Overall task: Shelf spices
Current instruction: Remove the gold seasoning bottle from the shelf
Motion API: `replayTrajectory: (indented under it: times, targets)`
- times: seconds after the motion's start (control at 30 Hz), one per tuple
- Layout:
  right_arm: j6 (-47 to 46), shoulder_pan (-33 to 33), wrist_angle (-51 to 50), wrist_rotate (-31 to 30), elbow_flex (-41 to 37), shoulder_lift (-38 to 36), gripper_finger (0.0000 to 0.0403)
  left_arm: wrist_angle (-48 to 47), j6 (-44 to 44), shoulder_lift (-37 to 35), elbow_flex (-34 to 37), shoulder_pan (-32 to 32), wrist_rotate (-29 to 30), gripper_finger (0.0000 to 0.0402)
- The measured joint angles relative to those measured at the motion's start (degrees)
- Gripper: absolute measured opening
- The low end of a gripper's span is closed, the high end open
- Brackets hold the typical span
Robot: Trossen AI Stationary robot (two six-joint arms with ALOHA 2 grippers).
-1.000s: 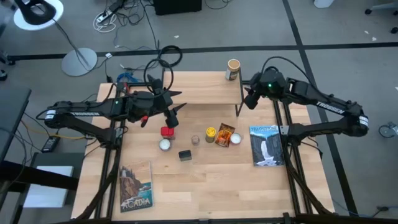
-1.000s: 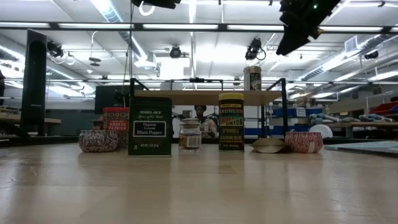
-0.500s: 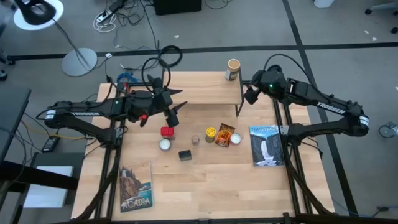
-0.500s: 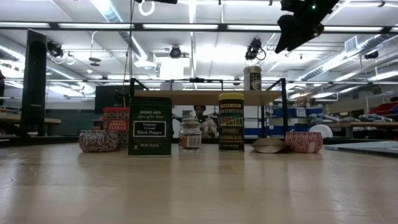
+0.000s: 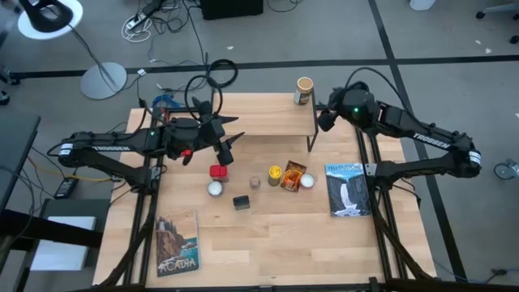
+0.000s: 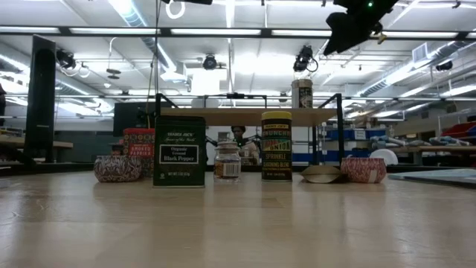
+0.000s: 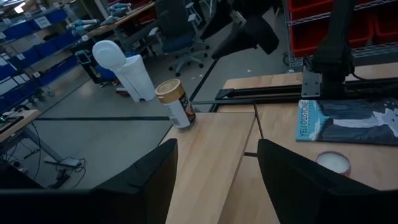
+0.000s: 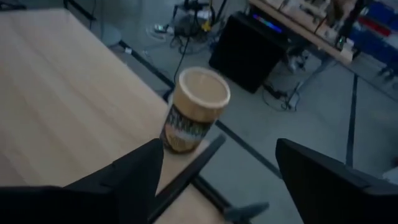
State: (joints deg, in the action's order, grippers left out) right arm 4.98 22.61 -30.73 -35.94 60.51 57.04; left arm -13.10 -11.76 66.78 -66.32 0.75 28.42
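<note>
The shelf [image 5: 263, 113] stands at the table's far middle on thin black legs. The tan cylindrical jar [image 5: 304, 89] stands upright on its far right corner and also shows in the right wrist view [image 8: 196, 112]. On the table in front lie the red tin [image 5: 217, 172], dark tin [image 5: 241, 202], small pale-capped jar [image 5: 255, 182], yellow-lidded dark jar [image 5: 275, 173] and orange packet [image 5: 293, 176]. My right gripper [image 5: 323, 122] is open and empty, in the air just right of the shelf's right end. My left gripper [image 5: 225, 146] is open and empty above the shelf's left front, near the red tin.
Two white-topped round tubs [image 5: 215, 188] [image 5: 308, 182] lie among the spices. One picture book [image 5: 177, 243] lies near the front left, another [image 5: 347, 189] at the right. The rest of the shelf's plank [image 7: 211, 149] left of the jar is bare.
My right gripper has risen and drifted a little toward the table's far edge, opening wider. The tan jar stays upright on the shelf.
</note>
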Motion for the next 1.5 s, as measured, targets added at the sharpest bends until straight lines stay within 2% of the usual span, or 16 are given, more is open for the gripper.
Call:
replayTrajectory:
  times: [0.2, 0.4, 0.5, 0.7, 0.83, 0.93, 1.27, 1.5]
  targets:
    - [4.2, 0.2, 3.1, 4.2, 0.0, 0.0, 0.029, 0.0, 0.0, 0.0, 0.0, 0.0, 0.0, 0.0227]
    - [5.2, 1.4, 3.0, 4.4, 0.0, 0.0, 0.0292, 0.0, 0.4, 0.0, 0.0, 0.0, 0.0, 0.0227]
    - [5.2, 1.9, 2.7, 5.5, 0.0, 0.0, 0.0313, 0.1, 0.6, 0.0, 0.0, 0.0, 0.0, 0.0227]
    - [5.2, 2.0, 3.4, 7.3, 0.0, 0.6, 0.0392, 1.4, 0.6, 0.0, 0.0, 0.0, 0.0, 0.0227]
    - [5.2, 2.8, 3.6, 7.5, 0.0, 2.5, 0.0385, 1.8, 0.4, 0.0, 0.0, 0.0, 0.0, 0.0227]
    - [5.2, 3.8, 3.8, 9.3, 0.0, 4.9, 0.0395, 2.0, 0.1, 0.0, 0.0, 0.0, 0.0, 0.0227]
    - [6.8, 6.8, 11.3, 11.1, 0.2, 9.0, 0.0399, 1.0, 0.0, 0.0, 0.0, 0.0, 0.0, 0.0227]
    - [3.6, 11.3, 11.0, 19.3, 0.3, 9.0, 0.04, 1.1, -0.3, 0.0, 0.0, 0.0, -0.2, 0.0227]
